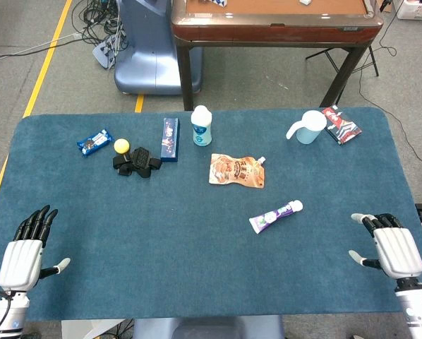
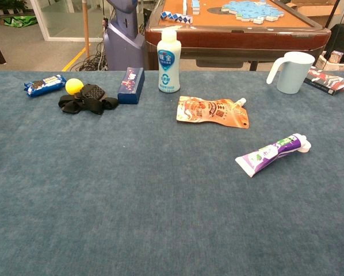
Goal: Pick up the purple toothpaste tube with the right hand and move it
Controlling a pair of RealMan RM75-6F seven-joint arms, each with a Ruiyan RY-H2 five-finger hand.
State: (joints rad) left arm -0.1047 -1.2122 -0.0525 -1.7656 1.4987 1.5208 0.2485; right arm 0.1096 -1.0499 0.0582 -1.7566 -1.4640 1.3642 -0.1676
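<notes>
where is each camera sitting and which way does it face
Head view: sits high above the near edge, looking steeply down on the whole blue table; the left robot hand and right robot hand show at the bottom corners, both holding nothing.
Chest view: sits low at the near edge, looking forward across the table toward the brown table behind; no part of the robot shows.
Shared: both show the purple toothpaste tube, orange pouch, white bottle and light blue mug.
</notes>
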